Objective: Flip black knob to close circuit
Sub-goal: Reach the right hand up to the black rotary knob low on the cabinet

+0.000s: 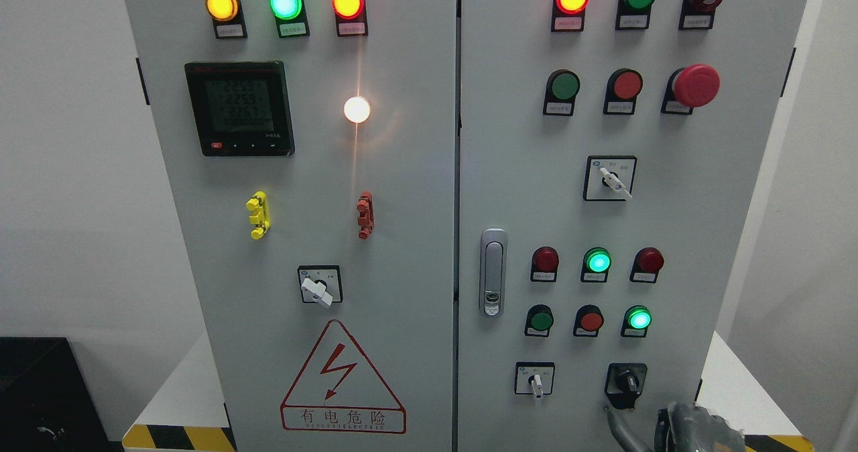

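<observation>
Sitting low on the right door of the gray cabinet is the black knob, small, hard and probably stiff. Pinching its raised bar looks best. The right hand is showing just below it; whether its fingers are wide or curled cannot be told. Room around is looking open.
</observation>
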